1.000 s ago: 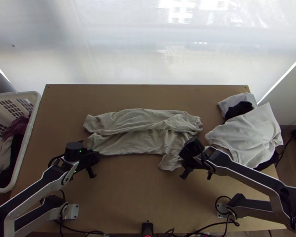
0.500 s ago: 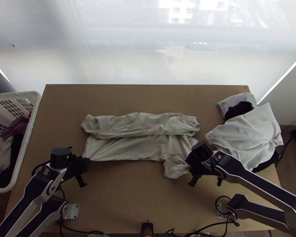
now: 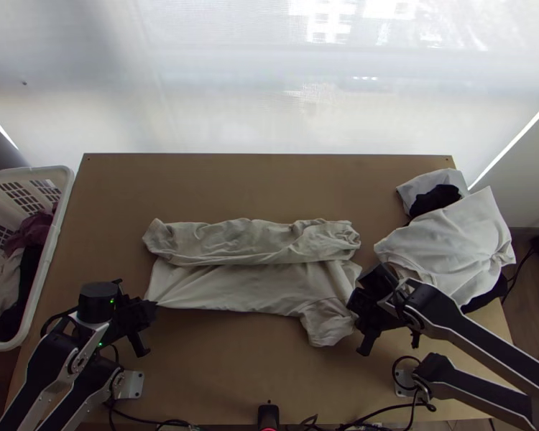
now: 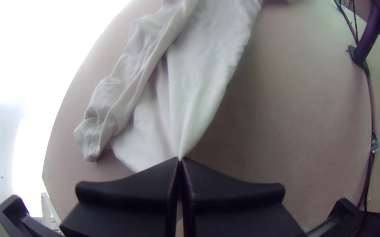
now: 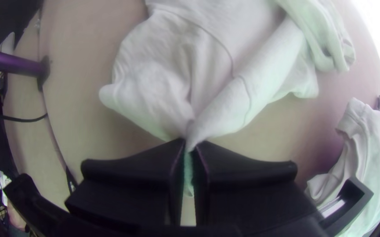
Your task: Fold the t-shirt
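The t-shirt [image 3: 255,280], mid-frame in the top view with its upper part folded over, lies lower than before. The left gripper [image 3: 151,305], now lower and farther left, pinches its lower-left corner; the right gripper [image 3: 356,300], also lower, clamps its right side, hiding the pinched cloth from above.

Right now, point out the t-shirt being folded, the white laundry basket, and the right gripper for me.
T-shirt [image 3: 233,286]: top view, on its flat lower part, below the rolled-up strip.
Laundry basket [image 3: 52,241]: top view, on its rim.
Right gripper [image 5: 190,147]: right wrist view, midway between its fingertips.
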`<action>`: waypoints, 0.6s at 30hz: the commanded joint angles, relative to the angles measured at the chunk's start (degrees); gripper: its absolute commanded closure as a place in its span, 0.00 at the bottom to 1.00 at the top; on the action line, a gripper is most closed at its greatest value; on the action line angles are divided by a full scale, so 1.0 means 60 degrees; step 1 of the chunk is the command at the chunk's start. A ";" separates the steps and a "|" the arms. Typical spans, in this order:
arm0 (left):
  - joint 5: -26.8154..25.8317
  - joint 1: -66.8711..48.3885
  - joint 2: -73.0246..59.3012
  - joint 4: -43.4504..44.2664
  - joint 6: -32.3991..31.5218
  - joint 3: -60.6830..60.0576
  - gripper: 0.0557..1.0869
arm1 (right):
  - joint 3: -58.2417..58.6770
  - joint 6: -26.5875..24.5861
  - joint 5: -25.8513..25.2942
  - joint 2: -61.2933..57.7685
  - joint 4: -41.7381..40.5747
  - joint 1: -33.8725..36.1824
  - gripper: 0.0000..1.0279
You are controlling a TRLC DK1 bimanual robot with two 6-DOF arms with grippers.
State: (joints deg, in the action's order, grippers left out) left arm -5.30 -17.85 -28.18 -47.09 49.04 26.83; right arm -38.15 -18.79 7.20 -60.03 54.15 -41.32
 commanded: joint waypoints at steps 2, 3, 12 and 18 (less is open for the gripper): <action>0.0019 -0.0116 -0.0356 -0.0106 -0.0131 0.0670 0.96 | -0.0761 -0.0311 0.0323 0.0088 0.0760 0.0280 0.97; 0.0019 -0.0029 -0.0708 0.0143 -0.0189 0.0817 0.96 | -0.0966 -0.0370 0.0323 -0.0015 0.0672 0.0412 0.97; -0.0699 0.1407 -0.4150 0.2033 -0.0409 0.3058 0.96 | -0.2665 -0.0883 0.0338 -0.1260 0.0072 0.1599 0.97; -0.0948 0.2066 -0.5571 0.2809 -0.0541 0.3937 0.96 | -0.3397 -0.1044 0.0470 -0.2182 -0.0470 0.2434 0.97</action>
State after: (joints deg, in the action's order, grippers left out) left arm -9.30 -9.72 -51.55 -35.51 46.48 44.29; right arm -53.21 -23.99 9.32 -67.64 54.02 -31.75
